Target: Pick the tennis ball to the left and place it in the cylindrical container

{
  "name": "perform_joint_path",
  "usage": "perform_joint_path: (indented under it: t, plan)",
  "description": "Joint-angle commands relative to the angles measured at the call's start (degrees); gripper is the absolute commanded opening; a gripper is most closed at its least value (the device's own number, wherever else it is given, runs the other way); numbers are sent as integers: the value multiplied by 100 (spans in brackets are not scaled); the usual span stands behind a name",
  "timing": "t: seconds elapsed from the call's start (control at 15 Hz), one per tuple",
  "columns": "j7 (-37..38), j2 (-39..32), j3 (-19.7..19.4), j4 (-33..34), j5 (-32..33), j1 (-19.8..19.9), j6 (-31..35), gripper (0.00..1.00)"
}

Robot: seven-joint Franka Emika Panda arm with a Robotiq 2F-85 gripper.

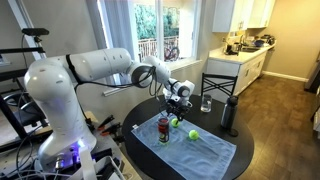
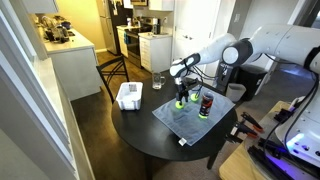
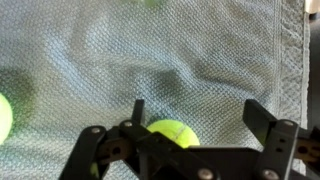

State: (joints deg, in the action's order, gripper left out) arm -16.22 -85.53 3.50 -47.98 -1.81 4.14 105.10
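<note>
Pincer (image 3: 192, 108) spread over tennis ball (image 3: 172, 131), cloth (image 3: 150, 50), twin ball (image 3: 4, 117)

Short dark-red cylindrical can (image 1: 164, 128) stands well apart from the fuzzy yellow-green tennis ball (image 1: 178, 123): wide passage there. Second identical ball (image 1: 193, 134) lies near. Tall dark bottle (image 1: 229, 115) and clear glass (image 1: 206, 103) stand fairly close together. Grey woven cloth (image 3: 200, 60) beyond lies open.

Probably a home kitchen: white cabinets (image 1: 243, 70), cluttered counter (image 1: 250, 44), 1 round dining table (image 2: 140, 130).
</note>
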Motion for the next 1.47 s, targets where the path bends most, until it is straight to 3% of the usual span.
perform_joint_path:
  t: [0.0, 0.67, 1.13, 1.4]
  plan:
    - [-283, -3, -13, -253, 94, -33, 233, 100]
    - [-421, -7, -232, -484, 813, -475, 1308, 100]
    - [-207, -8, -684, -507, 1482, -821, 1478, 100]
    - [-159, -8, -727, -549, 1667, -883, 1915, 100]
